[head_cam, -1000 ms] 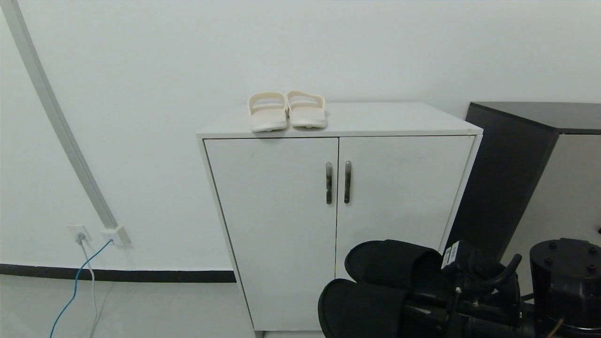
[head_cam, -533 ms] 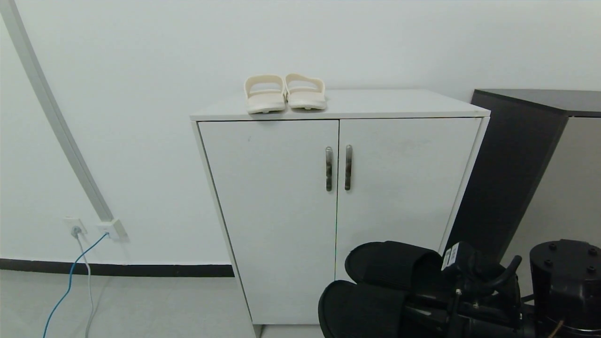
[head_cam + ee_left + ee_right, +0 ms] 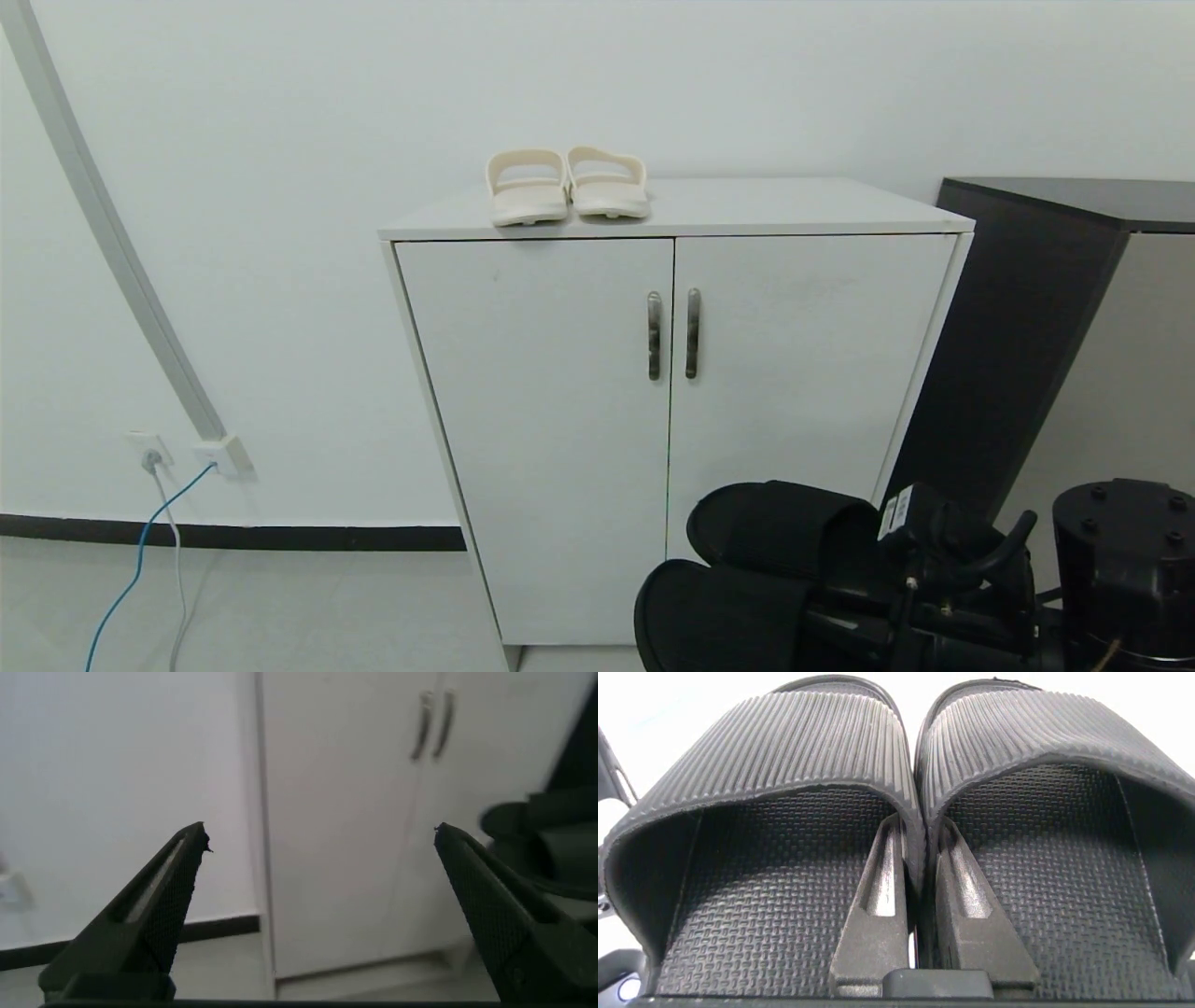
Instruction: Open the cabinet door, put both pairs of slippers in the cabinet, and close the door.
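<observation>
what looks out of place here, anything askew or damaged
The cream slippers sit on top of the cabinet, at its front edge, not inside; both doors are shut. The right claw pinches the black slippers together by their inner sides. Nothing looks spilled or damaged.

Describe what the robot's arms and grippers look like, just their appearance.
Left gripper: two black tapered fingers with a fine grid texture. Right gripper: two dark grey wedge-shaped fingers with hollowed slots. The right arm is black, with white labels and a curved black cable.
</observation>
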You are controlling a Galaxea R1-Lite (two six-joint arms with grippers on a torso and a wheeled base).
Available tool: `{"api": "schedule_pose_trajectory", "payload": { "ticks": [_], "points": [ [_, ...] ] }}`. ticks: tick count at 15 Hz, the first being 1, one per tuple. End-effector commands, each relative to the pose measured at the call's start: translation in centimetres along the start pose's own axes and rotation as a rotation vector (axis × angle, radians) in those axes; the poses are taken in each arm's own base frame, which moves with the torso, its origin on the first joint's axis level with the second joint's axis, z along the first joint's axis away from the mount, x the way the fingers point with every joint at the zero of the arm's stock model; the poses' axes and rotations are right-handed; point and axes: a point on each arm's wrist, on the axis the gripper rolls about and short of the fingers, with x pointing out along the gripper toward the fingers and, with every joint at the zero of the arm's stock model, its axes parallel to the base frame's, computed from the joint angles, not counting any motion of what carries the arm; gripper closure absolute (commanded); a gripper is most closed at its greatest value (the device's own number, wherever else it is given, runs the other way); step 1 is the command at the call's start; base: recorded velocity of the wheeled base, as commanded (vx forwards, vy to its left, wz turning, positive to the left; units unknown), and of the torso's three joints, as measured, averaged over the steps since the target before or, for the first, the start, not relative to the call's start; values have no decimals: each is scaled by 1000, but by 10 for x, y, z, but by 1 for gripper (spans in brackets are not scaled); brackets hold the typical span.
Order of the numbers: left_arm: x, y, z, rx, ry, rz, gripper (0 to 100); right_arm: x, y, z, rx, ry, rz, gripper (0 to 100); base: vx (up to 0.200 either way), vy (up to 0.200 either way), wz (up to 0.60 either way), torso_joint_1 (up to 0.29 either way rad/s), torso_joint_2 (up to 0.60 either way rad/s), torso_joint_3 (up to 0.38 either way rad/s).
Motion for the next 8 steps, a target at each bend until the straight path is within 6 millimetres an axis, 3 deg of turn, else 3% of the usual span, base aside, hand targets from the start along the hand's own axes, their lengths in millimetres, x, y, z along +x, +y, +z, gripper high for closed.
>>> {"api": "schedule_pose_trajectory", "payload": {
  "ticks": [1, 4, 8],
  "points": [
    [41, 3, 29, -42, 161, -156, 0, 1, 0, -1, 1, 5, 0, 100, 0, 0, 0, 0, 0, 0],
    [76, 7, 33, -55, 208, -280, 0, 3, 0, -3, 2, 18, -3, 100, 0, 0, 0, 0, 0, 0],
    [112, -5, 36, -57, 236, -531, 0, 6, 3, -5, 0, 30, 18, 100, 0, 0, 0, -13, 87, 75]
  ]
}}
